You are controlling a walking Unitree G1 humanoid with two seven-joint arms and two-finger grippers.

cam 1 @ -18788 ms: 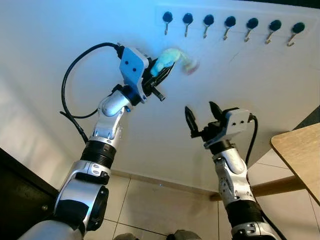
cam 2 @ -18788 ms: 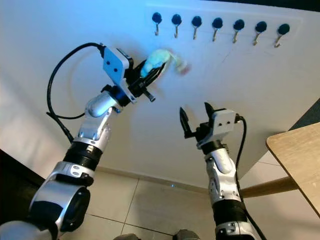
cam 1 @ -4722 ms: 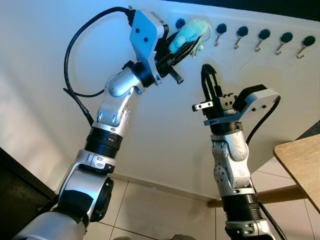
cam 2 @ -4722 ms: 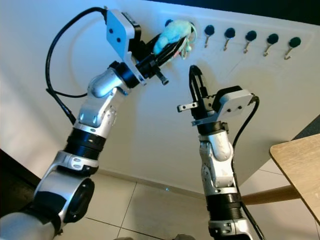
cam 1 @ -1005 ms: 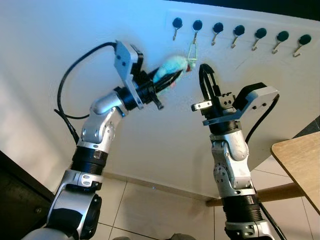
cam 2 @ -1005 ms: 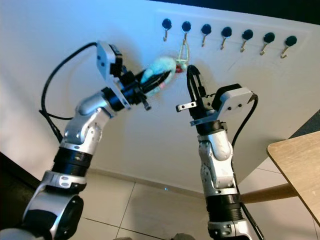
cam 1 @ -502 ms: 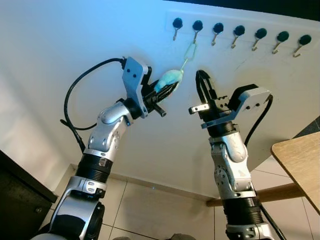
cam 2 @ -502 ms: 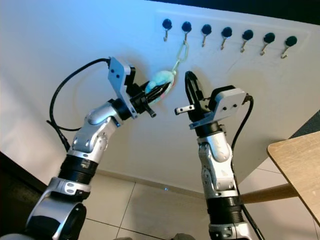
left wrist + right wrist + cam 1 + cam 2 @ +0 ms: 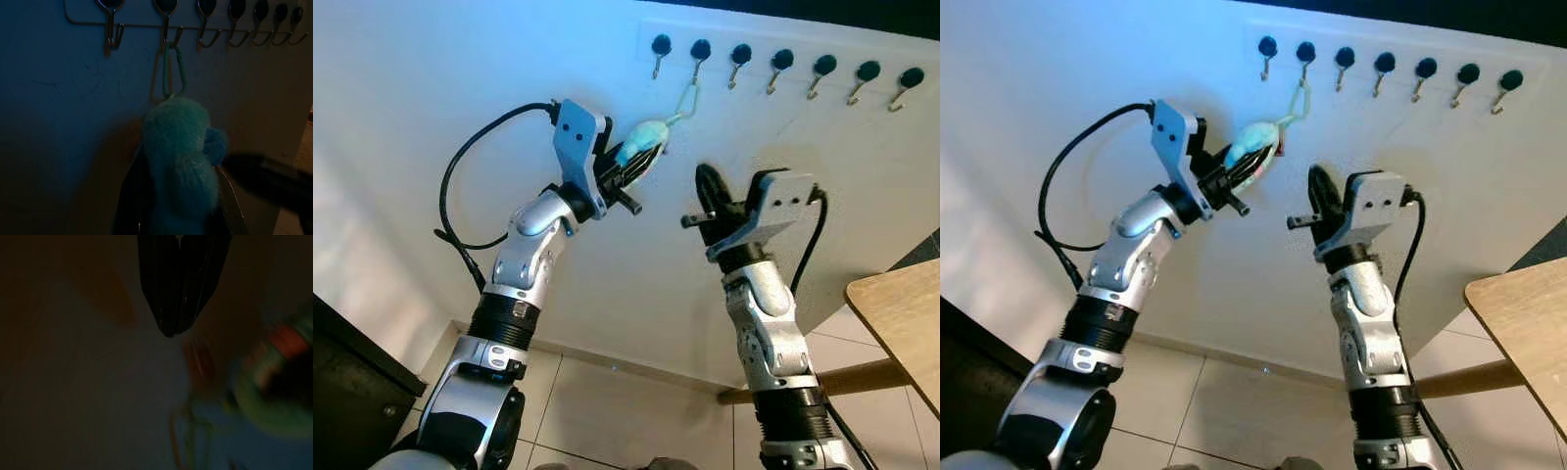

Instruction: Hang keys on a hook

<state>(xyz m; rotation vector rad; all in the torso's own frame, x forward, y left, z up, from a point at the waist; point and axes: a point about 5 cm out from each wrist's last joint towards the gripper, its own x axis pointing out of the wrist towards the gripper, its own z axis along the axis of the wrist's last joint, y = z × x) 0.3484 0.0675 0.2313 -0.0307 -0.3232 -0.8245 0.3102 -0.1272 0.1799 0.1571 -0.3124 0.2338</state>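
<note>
Left tool (image 9: 644,162) gripping fluffy keyring (image 9: 641,140), carabiner (image 9: 684,99) on hook (image 9: 696,67)

This looks like a home, most likely an entrance or hallway. On the plain white wall (image 9: 431,117) there is a row of 7 hooks (image 9: 780,70) with black round heads — the kind for keys or coats. Below, the floor has light tiles (image 9: 617,411) with a pale baseboard. At the right stands a wooden table (image 9: 901,304) — its corner and 1 leg are visible. A dark cabinet (image 9: 352,392) is at the left.
</note>
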